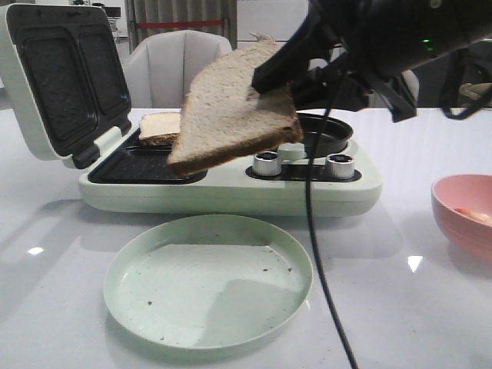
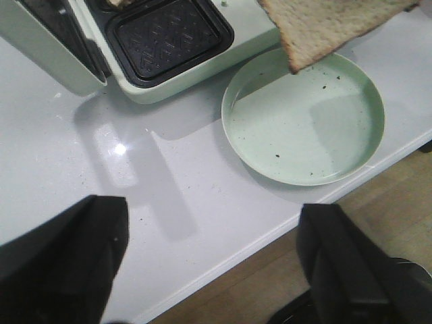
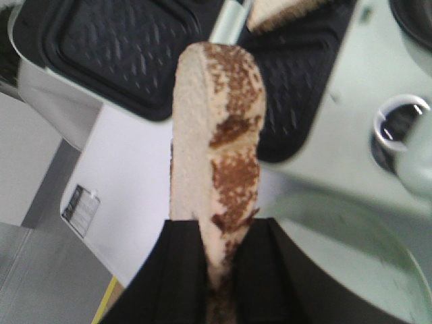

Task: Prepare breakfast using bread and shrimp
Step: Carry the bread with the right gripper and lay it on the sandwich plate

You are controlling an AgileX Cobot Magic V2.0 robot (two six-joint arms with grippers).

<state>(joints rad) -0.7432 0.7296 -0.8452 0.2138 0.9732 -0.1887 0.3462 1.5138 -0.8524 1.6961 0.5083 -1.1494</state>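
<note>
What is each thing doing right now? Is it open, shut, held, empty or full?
Sandwich maker: lid open, one bread slice lying inside.
Held bread slice: in the air, tilted, above the maker and plate.
Right gripper: shut on the held slice.
Left gripper: open, holding nothing.
Green plate: empty except crumbs.
Pink bowl: upright, with something orange-pink inside.

1. A porous, matt crumb and a rough brown crust are shown by the bread slice.
2. A smooth, pale green plastic-looking shell is seen on the sandwich maker; its plates are dark, matt and embossed.
3. The knobs look metallic.
4. The white table is glossy.
5. The green plate is smooth, crumb-speckled.
</note>
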